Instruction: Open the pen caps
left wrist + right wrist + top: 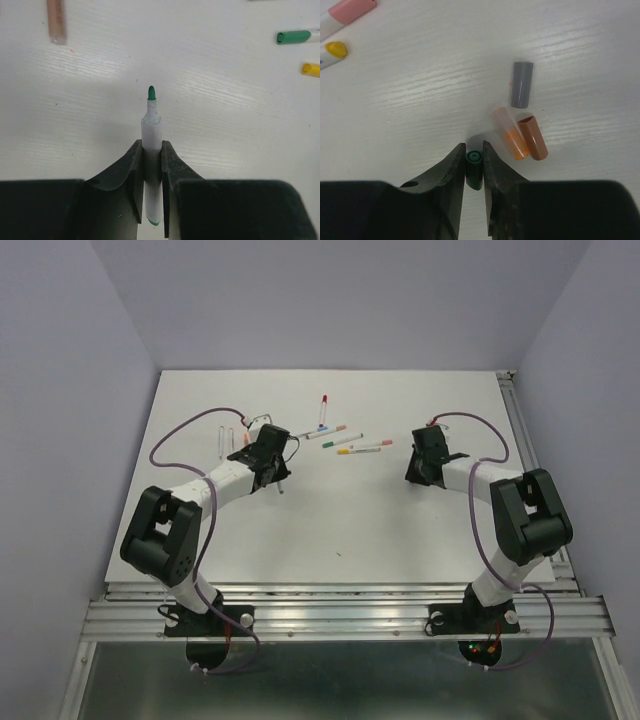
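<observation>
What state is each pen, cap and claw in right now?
Left gripper: shut on a pen.
White pen barrel with green tip: uncapped, held.
Right gripper: opening around a cap.
Small green plastic cap: off, being released.
Grey cylindrical cap: off, lying loose.
Translucent orange cap: off, lying loose.
Brown cap: off, lying loose.
White pen with green cap: capped, lying flat.
</observation>
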{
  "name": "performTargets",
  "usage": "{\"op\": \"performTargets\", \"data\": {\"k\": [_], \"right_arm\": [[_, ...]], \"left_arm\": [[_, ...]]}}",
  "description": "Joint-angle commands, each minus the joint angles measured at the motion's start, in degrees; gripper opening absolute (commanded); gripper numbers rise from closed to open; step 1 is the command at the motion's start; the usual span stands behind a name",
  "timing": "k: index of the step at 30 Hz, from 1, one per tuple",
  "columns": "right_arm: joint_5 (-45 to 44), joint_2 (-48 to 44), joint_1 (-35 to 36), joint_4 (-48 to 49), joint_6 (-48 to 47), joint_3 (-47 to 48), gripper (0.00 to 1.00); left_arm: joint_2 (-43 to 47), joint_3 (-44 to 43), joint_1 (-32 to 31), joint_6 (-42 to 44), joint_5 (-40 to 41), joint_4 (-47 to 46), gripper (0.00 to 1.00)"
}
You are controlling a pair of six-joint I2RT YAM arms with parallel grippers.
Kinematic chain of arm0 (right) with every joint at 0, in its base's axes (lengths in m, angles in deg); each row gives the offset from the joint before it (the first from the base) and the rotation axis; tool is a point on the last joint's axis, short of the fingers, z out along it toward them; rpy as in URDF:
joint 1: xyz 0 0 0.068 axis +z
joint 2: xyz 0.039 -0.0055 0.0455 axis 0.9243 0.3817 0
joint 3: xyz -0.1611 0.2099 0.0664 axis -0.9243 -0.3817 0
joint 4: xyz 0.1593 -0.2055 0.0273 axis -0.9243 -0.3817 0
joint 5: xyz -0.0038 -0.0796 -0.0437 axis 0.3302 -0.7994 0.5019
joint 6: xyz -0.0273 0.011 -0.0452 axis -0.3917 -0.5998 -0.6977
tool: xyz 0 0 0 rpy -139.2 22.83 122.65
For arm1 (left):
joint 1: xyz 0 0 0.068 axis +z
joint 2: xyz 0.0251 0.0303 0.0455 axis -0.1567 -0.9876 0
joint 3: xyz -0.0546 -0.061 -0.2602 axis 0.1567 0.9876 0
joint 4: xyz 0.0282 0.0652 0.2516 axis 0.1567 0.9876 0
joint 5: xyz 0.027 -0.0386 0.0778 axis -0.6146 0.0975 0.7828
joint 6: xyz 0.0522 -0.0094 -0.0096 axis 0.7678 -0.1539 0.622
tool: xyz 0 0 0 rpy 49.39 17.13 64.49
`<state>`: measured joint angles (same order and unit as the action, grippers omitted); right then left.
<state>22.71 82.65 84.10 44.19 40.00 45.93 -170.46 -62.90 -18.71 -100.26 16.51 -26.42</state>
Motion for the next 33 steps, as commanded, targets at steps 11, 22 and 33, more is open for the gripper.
{"op": "performTargets", "data": {"k": [11,22,33], "right_arm": [[-0.1,-3.3,0.0,-2.1,-0.3,2.4,0.49],[9.8,-19.3,0.0,-2.4,-1.1,0.1,0.90],[15.7,-31.8,0.0,-0.2,-1.2,-6.8,1.00]], "left_arm": [[-5.1,-7.6,4.0,3.6,5.0,4.1,0.03],[-11.2,-11.5,8.7,11.3,5.6,0.1,0.07],[-19.1,-21.3,12.3,14.5,6.6,-0.2,0.10]]}}
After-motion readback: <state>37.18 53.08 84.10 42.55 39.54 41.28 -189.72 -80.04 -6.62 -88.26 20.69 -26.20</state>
